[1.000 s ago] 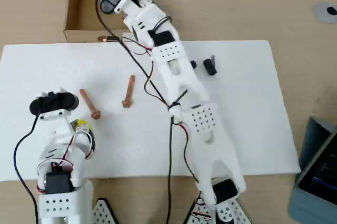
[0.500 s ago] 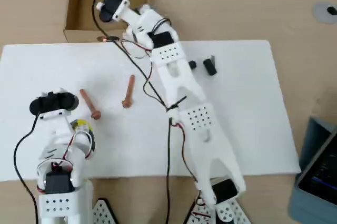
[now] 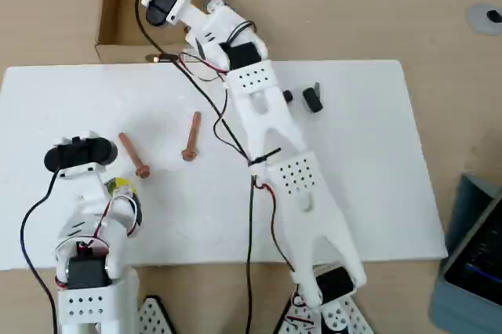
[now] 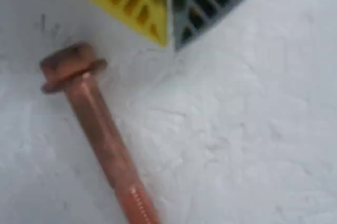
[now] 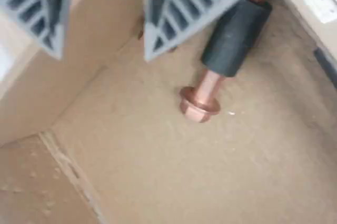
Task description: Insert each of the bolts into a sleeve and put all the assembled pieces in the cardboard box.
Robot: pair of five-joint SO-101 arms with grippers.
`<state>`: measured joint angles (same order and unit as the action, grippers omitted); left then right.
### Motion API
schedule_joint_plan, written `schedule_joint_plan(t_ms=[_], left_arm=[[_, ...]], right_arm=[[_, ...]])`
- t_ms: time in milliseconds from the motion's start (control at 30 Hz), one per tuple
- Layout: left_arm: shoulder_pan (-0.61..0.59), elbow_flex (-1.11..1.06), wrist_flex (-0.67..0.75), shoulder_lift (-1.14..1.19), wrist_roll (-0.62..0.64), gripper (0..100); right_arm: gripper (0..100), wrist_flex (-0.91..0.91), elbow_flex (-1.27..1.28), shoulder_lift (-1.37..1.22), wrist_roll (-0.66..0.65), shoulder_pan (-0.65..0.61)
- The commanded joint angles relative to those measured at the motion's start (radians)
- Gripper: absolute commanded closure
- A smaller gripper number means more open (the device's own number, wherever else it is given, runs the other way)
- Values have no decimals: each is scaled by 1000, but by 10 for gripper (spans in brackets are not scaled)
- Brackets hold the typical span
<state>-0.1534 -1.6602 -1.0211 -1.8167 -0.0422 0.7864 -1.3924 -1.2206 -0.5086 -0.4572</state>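
The right arm stretches across the white mat point(image 3: 369, 193) to the cardboard box point(image 3: 125, 12), which stands at the far left corner of the table point(image 3: 447, 75), just beyond the mat's far edge. The right end effector point(image 5: 101, 53) hangs inside the box with its two grey fingers point(image 5: 179, 8) spread apart and nothing between them. On the box floor beside one finger lies an assembled piece point(image 5: 226, 50), a copper bolt pushed through a black sleeve, its flanged head sticking out at one end and lying free of the fingers. The left arm sits at the near left corner of the table. The left end effector point(image 4: 171, 40) is just above the mat, its yellow and grey fingertips pressed together and empty, close beside the head of a bare bolt point(image 3: 133, 154) without touching it. A second bare bolt point(image 3: 191, 136) lies near the first, a little further toward the middle of the mat. A loose black sleeve point(image 3: 312, 99) lies near the mat's far edge on the other side of the right arm, with a smaller dark piece point(image 3: 288, 96) just beside it.
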Motion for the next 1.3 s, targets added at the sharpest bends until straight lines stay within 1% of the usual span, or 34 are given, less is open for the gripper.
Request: schedule_joint_plan(t_ms=[0, 167, 400, 900, 1167, 1267], left_arm=[[-11, 5, 0, -7, 0, 998], [-11, 5, -2, -7, 0, 998], [-11, 5, -5, -7, 0, 998], [-12, 5, -5, -7, 0, 998], [-12, 5, -5, -7, 0, 998], [-12, 5, -5, -7, 0, 998]], right_arm=[[875, 80, -137, 22, -2, -2], [875, 199, -280, 22, -6, 8], [875, 281, -274, 79, -5, 53], [874, 733, -275, 259, -6, 87], [873, 988, -275, 294, -8, 160], [873, 1002, -269, 309, -6, 208]])
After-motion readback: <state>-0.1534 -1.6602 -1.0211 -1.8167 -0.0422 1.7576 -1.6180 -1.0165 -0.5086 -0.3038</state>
